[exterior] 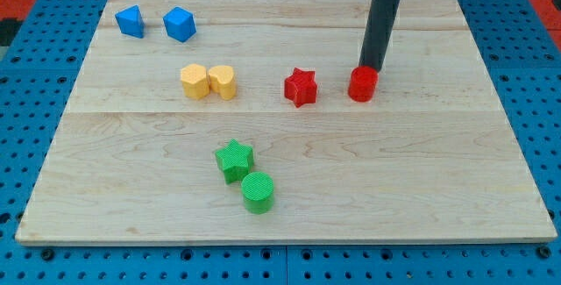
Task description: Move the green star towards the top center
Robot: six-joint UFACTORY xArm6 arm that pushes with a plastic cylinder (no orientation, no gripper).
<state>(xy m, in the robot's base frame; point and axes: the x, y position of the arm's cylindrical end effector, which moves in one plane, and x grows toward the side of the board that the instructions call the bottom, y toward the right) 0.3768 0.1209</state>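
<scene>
I see no containers here; every block sits directly on the pale wooden surface (421, 188), which lies on a blue pegboard (526, 66).

The green star (234, 160) sits left of the surface's centre, toward the view's bottom. It is a bright green, ridged star lying flat, with its points intact. At its 5 o'clock, touching or just beside it, stands the green cylinder (258, 191).

My arm carries no pincer, only the dark rod, so there is nothing released or clenched to report. My tip (372, 67) rests at the 12 o'clock edge of the red cylinder (362, 84), touching it or nearly so, well apart from the green star at its 8 o'clock. At the red cylinder's 9 o'clock sits the red star (300, 86).

Two yellow blocks (209, 81) stand side by side, touching, at the green star's 11 o'clock. Further off at 11 o'clock, two blue blocks (154, 23) sit near the surface's top-left corner.
</scene>
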